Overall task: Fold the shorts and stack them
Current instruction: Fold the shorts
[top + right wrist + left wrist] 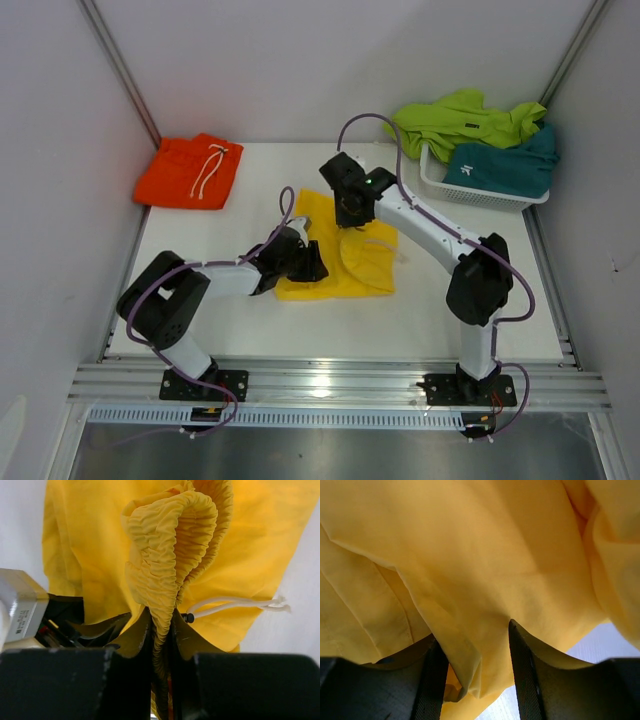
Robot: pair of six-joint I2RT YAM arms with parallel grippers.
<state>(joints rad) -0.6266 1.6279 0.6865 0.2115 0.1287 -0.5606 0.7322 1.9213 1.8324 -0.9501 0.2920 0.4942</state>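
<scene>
Robotics laboratory work cell. A white table (250,330) stands enclosed on three sides by plain white panels (300,60) framed with grey metal posts (120,65). The left arm (215,280) and right arm (430,228), white and black with purple cables (365,120) looped along them, are bolted to slotted aluminium rails (340,383) at the table's near edge. Loose items are few: orange shorts (185,175), yellow shorts (345,270), and lime green shorts (460,115) and teal shorts (505,165) heaped in a white mesh basket (480,196) at the far right corner.

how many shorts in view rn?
4: orange fabric shorts far left; yellow fabric shorts centre; lime green shorts and teal shorts in white mesh basket. More may hide underneath.
</scene>
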